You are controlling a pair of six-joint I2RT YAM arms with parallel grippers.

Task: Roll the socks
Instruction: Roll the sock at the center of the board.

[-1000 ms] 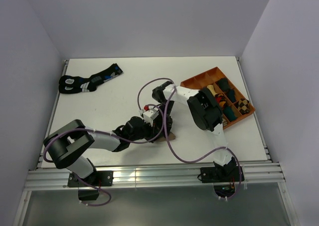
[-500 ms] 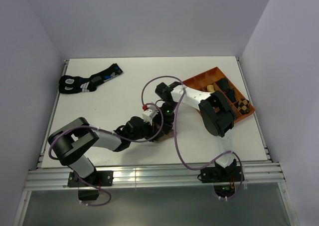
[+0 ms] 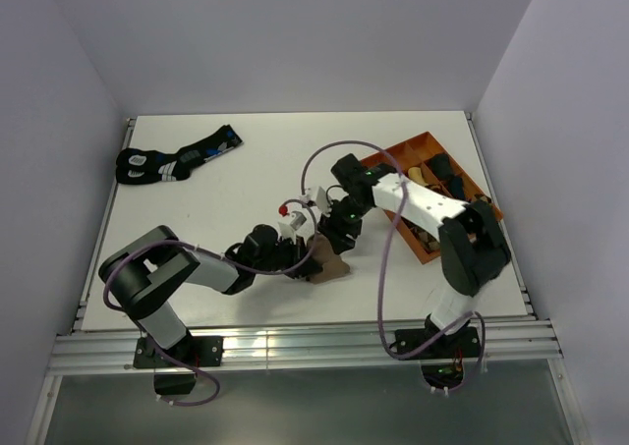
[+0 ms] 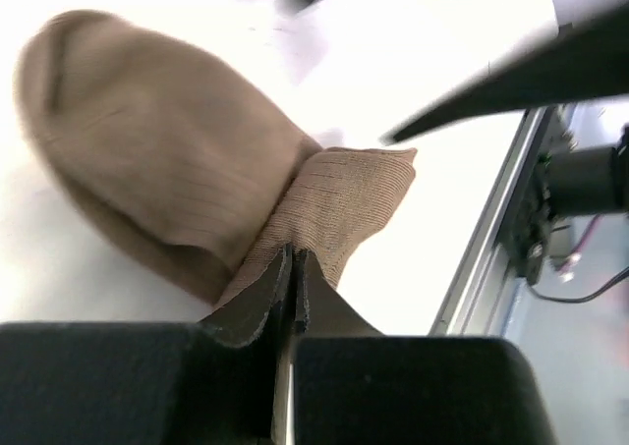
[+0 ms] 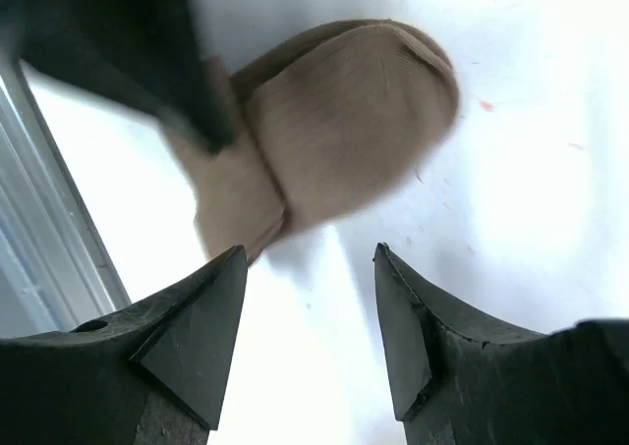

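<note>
Tan-brown ribbed cloth, the sock (image 4: 167, 170), lies bundled on the white worktop (image 3: 246, 180) near its front edge, between my two arms. My left fingers (image 4: 283, 278) are pinched tight on a flap of its cloth. My right fingers (image 5: 231, 268) stand wide apart just above the bundle, holding nothing.

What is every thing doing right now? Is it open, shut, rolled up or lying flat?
tan sock: bunched into a roll, loose flap pinched.
left gripper: shut on the tan sock's flap.
right gripper: open, holding nothing.
black socks: lying unrolled, untouched.
orange tray: has dark bundles in it.
</note>
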